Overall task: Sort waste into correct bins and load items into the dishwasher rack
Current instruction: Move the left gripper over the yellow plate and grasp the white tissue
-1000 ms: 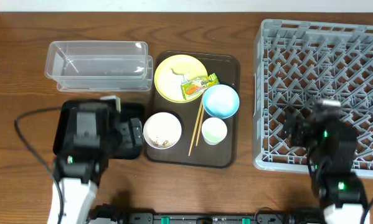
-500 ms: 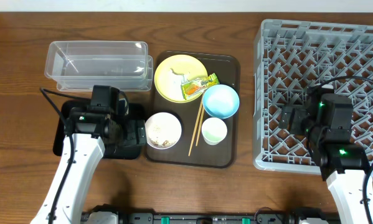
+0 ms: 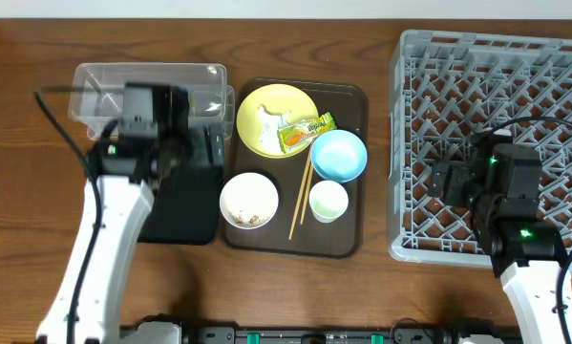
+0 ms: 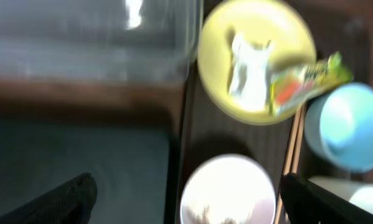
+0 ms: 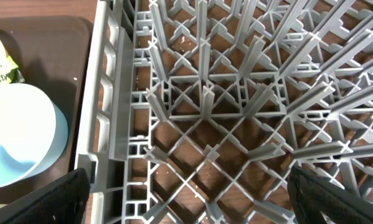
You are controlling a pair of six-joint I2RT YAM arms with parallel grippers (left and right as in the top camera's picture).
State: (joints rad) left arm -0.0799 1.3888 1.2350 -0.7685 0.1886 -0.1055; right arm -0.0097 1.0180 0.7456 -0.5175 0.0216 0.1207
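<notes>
1. Left gripper (image 4: 187, 194), jaws wide apart and empty, is nearer than the equally spread right gripper (image 5: 186, 190).
2. Small green-and-orange snack wrapper (image 3: 306, 133) lies to its right, on the round yellow plate (image 3: 286, 98).

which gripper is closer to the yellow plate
Left. The left gripper hangs just left of the yellow plate, by the clear tub; the right gripper is far off over the dishwasher rack.
</notes>
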